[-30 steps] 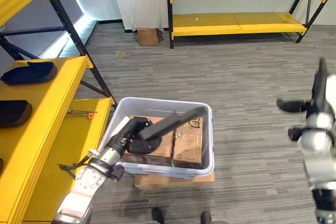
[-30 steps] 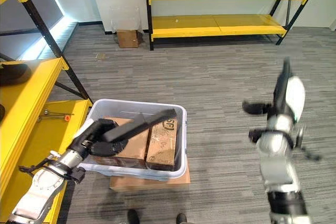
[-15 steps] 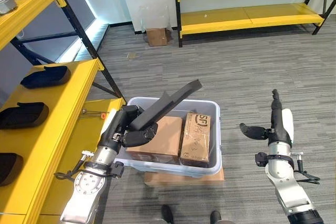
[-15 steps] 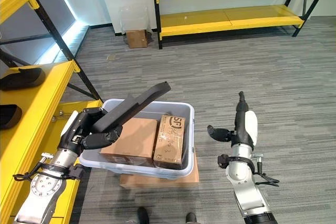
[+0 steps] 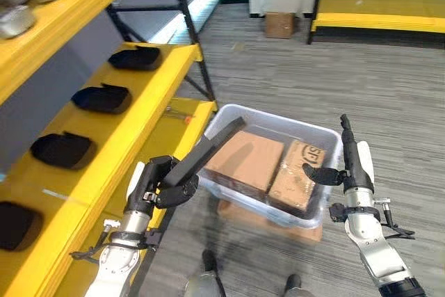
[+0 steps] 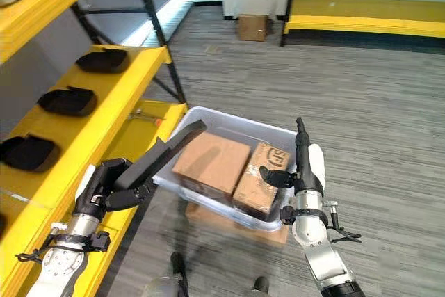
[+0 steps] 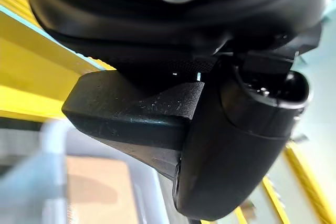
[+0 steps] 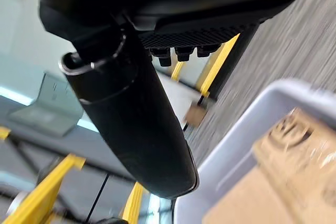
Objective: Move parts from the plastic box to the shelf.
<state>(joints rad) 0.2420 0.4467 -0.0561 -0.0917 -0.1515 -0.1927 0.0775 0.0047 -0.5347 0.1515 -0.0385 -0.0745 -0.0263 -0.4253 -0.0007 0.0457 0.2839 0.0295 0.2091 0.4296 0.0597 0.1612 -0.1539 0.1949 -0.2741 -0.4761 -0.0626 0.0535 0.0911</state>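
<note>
Left hand (image 5: 156, 184): fingers curled round the near end of a long black part (image 5: 208, 151), which slants up from the hand over the left rim of the plastic box (image 5: 320, 206), beside the yellow shelf (image 5: 149, 106). Right hand (image 5: 348, 165): fingers straight and pointing up, thumb stretched toward the box, holding nothing, just right of the box. Count: two cardboard boxes (image 5: 247, 161) in the plastic box; four black parts (image 5: 103, 98) lying in a row on the shelf.

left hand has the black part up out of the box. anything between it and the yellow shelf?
Nothing visible. The left hand holds the long black part beside the yellow shelf; open board lies between the black parts already placed there.
</note>
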